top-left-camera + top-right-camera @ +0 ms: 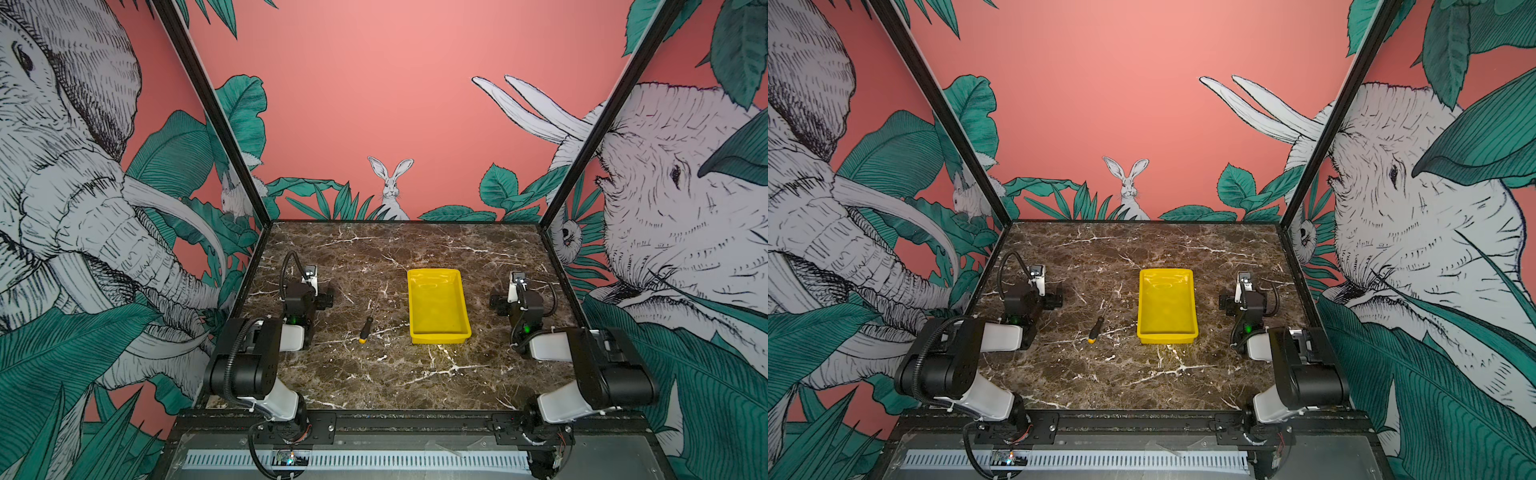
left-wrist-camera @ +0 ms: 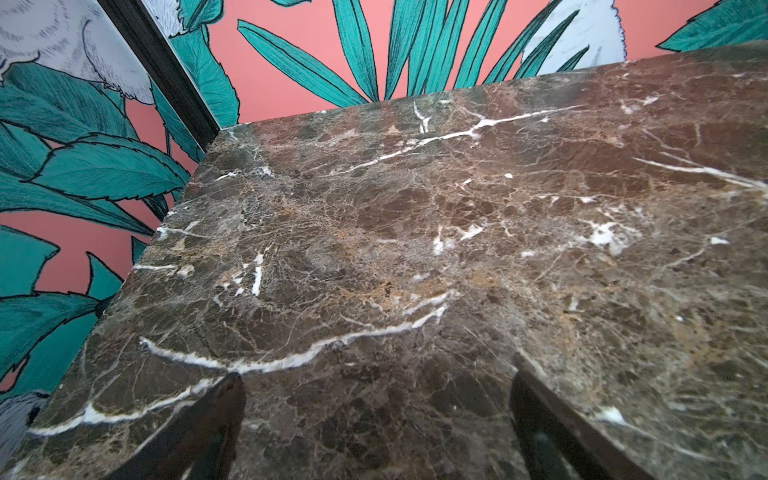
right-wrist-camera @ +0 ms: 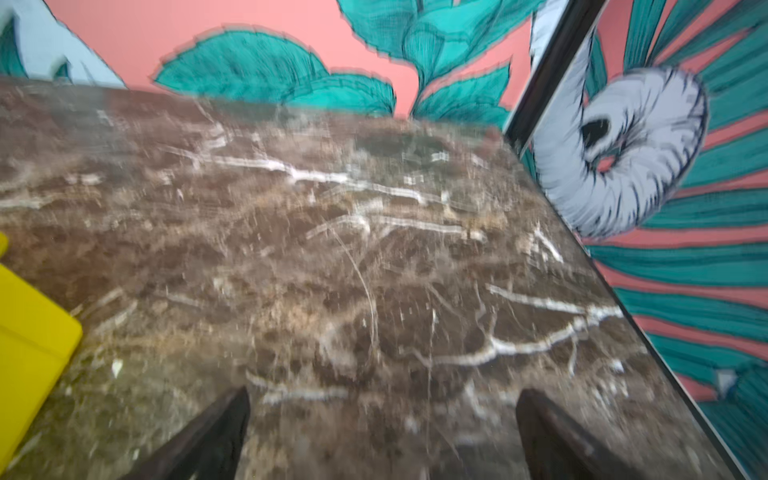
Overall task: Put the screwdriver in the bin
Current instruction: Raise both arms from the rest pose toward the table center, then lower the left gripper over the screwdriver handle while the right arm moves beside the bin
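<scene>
Screwdriver [image 1: 366,328] on marble table [image 1: 374,374], near bin [image 1: 440,337] (apart), left hand [image 2: 376,372], right hand [image 3: 384,391] both spread

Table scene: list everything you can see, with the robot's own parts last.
screwdriver: one, black with yellow cap, on the table left of the bin, apart from it
bin: one, yellow, mid-table, nothing in it
table: one, brown marble, under everything
walls: three, pink with green leaves and animals, around the table
left gripper: one, black, open, over bare table
right gripper: one, black, open, over bare table
</scene>
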### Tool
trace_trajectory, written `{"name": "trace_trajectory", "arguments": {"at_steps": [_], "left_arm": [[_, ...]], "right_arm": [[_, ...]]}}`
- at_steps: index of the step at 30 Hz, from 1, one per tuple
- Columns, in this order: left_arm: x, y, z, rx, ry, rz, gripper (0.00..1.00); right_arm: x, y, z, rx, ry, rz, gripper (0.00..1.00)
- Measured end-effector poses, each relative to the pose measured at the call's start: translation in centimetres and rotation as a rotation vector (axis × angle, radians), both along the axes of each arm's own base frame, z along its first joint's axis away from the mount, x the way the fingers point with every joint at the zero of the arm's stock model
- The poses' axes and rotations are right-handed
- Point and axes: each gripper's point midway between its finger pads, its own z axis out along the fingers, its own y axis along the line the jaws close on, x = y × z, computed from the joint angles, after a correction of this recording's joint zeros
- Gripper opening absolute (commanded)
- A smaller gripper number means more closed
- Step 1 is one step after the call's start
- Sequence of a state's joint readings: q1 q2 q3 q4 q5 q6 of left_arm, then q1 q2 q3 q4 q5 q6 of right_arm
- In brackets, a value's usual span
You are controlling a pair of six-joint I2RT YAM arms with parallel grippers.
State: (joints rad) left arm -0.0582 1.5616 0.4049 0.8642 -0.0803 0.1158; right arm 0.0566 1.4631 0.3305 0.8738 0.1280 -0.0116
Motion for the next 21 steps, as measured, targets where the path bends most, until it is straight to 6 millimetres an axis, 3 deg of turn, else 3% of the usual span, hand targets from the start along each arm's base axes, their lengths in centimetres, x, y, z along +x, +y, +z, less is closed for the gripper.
{"name": "trace_trajectory", "arguments": {"at_steps": [3, 5, 7, 10, 12, 15, 19, 21], "left_arm": [[0.1, 0.7, 0.4, 0.028, 0.058, 0.068, 1.00], [0.9, 1.2, 2.9, 0.017, 0.102, 0.129, 1.00], [2.2, 1.2, 8.7, -0.032, 0.080, 0.180, 1.00], [2.3, 1.0, 16.8, -0.124, 0.034, 0.212, 1.00], [0.8, 0.7, 19.3, -0.169, 0.047, 0.218, 1.00], [-2.8, -0.2, 18.6, -0.204, 0.153, 0.213, 1.00], [-7.6, -3.3, 14.5, -0.256, 0.373, 0.136, 1.00], [-9.9, -4.9, 12.3, -0.282, 0.478, 0.093, 1.00]], "right_arm": [[-0.3, -0.3, 3.7, 0.008, -0.047, -0.021, 1.00], [-0.5, -0.4, 6.7, 0.022, -0.105, -0.029, 1.00], [-1.0, -0.4, 9.3, 0.045, -0.149, -0.029, 1.00], [-2.0, 0.1, 10.9, 0.116, -0.119, -0.022, 1.00], [-2.5, 0.4, 12.1, 0.171, -0.077, -0.020, 1.00], [-3.5, 1.5, 15.4, 0.245, -0.035, 0.015, 1.00], [-5.1, 3.7, 19.7, 0.313, 0.032, 0.123, 1.00], [-6.1, 5.2, 20.6, 0.344, 0.084, 0.208, 0.98]]}}
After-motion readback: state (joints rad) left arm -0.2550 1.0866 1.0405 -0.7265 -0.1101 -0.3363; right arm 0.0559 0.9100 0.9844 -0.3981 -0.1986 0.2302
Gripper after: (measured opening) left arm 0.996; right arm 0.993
